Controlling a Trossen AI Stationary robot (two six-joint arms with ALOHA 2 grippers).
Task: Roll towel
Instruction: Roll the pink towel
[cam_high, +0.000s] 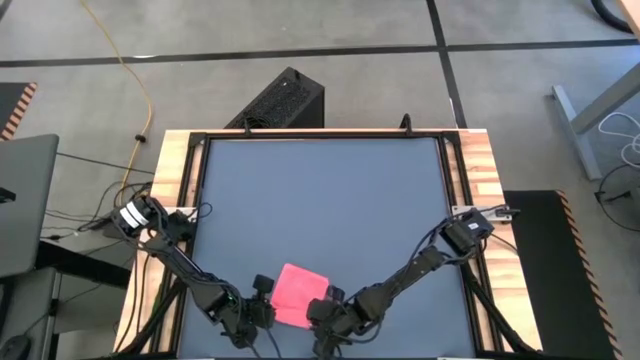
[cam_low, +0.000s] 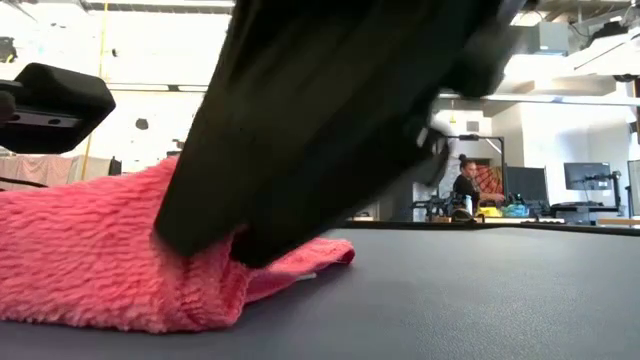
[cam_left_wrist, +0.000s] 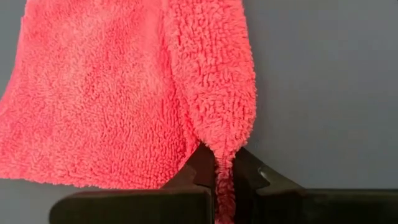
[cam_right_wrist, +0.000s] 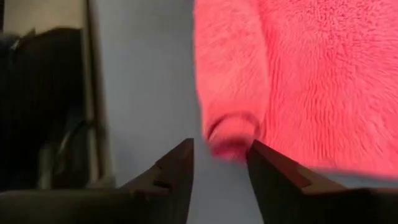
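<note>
The pink towel (cam_high: 297, 294) lies on the dark grey surface (cam_high: 320, 200), at the near edge btwn the two arms, roughly mid-width. High view: it looks like a small tilted square, w/ one corner toward each arm.

Left pincer (cam_left_wrist: 216, 180) sits at the towel's left corner, fingers pressed together on a thin fold of fabric; in the left wrist view a narrow strip of towel (cam_left_wrist: 93, 93) runs down btwn the two dark fingers (cam_left_wrist: 186, 180) and the cloth above it bunches into a raised ridge. So left is pinching the towel.

Right pincer (cam_right_wrist: 219, 165) is at the towel's right corner, fingers spread. In the right wrist view a rolled or folded-over corner of towel (cam_right_wrist: 298, 81) sits just ahead of the gap btwn the fingers (cam_right_wrist: 171, 168); can't tell if either finger touches it.

Low view: towel (cam_low: 90, 250) heaps up on the left, thin flap trailing flat on the surface (cam_low: 480, 300); a big dark arm part (cam_low: 330, 110) presses down over it. A person (cam_low: 466, 186) sits at a desk far back in the room.
</note>
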